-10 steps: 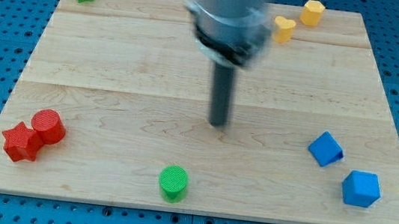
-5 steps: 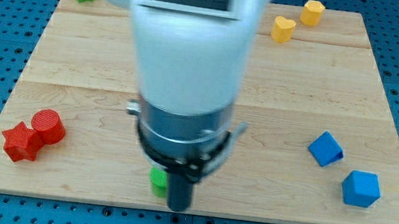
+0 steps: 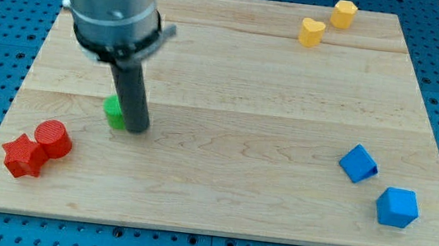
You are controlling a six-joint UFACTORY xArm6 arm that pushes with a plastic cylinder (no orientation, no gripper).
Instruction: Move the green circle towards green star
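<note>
One green circle (image 3: pixel 112 111) sits left of board centre (partly hidden), touching my tip (image 3: pixel 137 128) on its right. Green star hidden behind the arm. No fingers here, just a rod. Red circle (image 3: pixel 53 138) lower left.

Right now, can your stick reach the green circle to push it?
Probably yes. My tip is right beside the green circle, on its right in the view, seemingly touching it, with nothing between them. The green star is hidden behind my arm, so I can't check the way there.
</note>
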